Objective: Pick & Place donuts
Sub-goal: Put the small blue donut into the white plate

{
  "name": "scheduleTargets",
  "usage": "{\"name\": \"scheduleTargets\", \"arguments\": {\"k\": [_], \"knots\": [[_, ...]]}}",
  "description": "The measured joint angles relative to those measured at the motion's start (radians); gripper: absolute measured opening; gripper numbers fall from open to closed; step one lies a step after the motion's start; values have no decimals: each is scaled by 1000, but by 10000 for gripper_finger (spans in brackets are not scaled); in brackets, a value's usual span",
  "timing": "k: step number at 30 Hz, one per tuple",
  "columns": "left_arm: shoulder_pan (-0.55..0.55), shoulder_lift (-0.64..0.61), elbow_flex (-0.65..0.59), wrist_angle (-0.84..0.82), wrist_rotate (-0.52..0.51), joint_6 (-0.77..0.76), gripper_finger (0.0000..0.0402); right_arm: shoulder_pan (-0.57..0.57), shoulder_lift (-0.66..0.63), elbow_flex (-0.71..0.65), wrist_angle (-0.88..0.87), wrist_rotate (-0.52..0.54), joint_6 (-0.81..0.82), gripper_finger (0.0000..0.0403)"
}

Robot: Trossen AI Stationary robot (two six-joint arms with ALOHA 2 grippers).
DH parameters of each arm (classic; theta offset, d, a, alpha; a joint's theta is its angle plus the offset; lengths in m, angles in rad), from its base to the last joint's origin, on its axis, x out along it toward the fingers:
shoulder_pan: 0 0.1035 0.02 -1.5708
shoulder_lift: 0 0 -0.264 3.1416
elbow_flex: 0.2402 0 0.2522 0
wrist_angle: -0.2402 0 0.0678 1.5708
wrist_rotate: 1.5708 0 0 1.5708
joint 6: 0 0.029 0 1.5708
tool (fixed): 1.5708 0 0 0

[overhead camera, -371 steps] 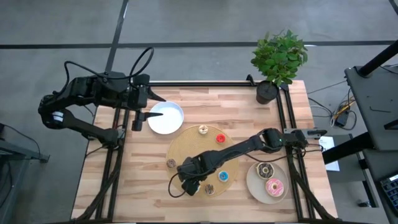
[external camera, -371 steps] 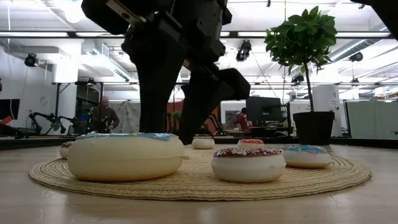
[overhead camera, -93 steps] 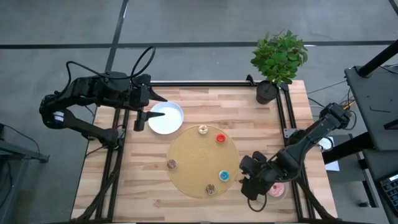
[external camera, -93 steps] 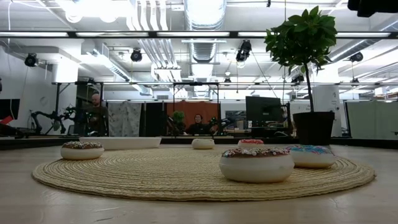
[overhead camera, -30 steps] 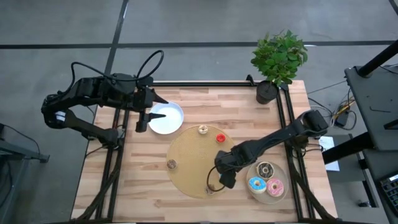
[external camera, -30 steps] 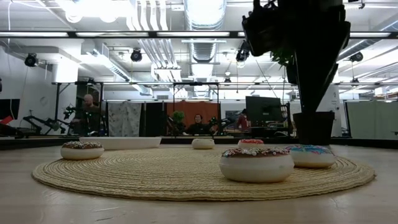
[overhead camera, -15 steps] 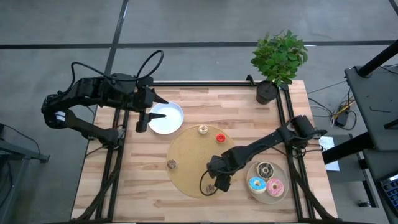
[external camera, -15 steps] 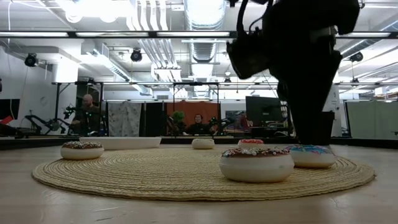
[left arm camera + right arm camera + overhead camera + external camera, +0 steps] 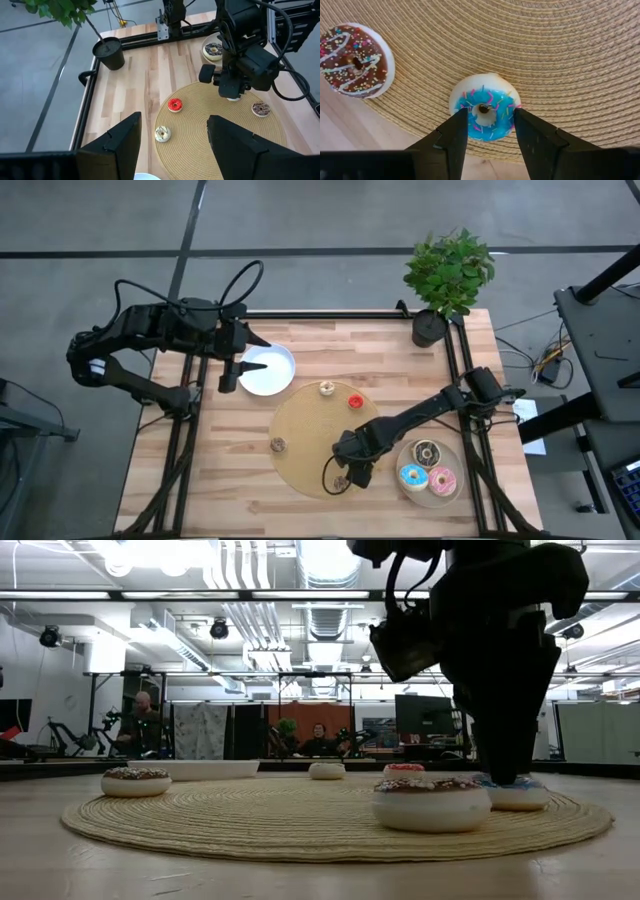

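A small blue-iced donut (image 9: 485, 107) lies on the round woven mat (image 9: 310, 430), near its near right rim. My right gripper (image 9: 490, 135) points down over it, open, one finger on each side of it. It also shows in the low view (image 9: 500, 775). A chocolate sprinkled donut (image 9: 355, 60) lies close by on the mat. A white (image 9: 326, 388), a red (image 9: 354, 401) and a brown donut (image 9: 277, 444) lie farther off on it. My left gripper (image 9: 174, 145) hangs open above the white plate's (image 9: 268, 370) left rim. My right gripper comes at the blue-iced donut from above, pointing down. Its fingers (image 9: 452, 135) stand over the donut's two opposite sides (image 9: 462, 107). Whether they touch the donut I cannot tell. The donut lies flat on the mat.
A beige plate (image 9: 400, 460) at the near right holds a chocolate (image 9: 427, 452), a blue (image 9: 411, 476) and a pink donut (image 9: 441, 478). A potted plant (image 9: 440, 290) stands at the far right corner. Black rails run along the table's left and right edges.
My right gripper has come down and gone toward the table's right edge. It now stands low over the blue-iced donut on the mat. Its fingers have closed a little.
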Motion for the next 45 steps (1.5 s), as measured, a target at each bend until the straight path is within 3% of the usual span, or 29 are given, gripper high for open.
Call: {"name": "scheduleTargets", "arguments": {"k": [12, 45], "knots": [[0, 0, 0, -1, 3, 0, 199, -1, -74, 0, -26, 33, 14, 150], [0, 0, 0, 0, -1, 0, 199, 0, -75, -49, 40, 32, 13, 151]]}}
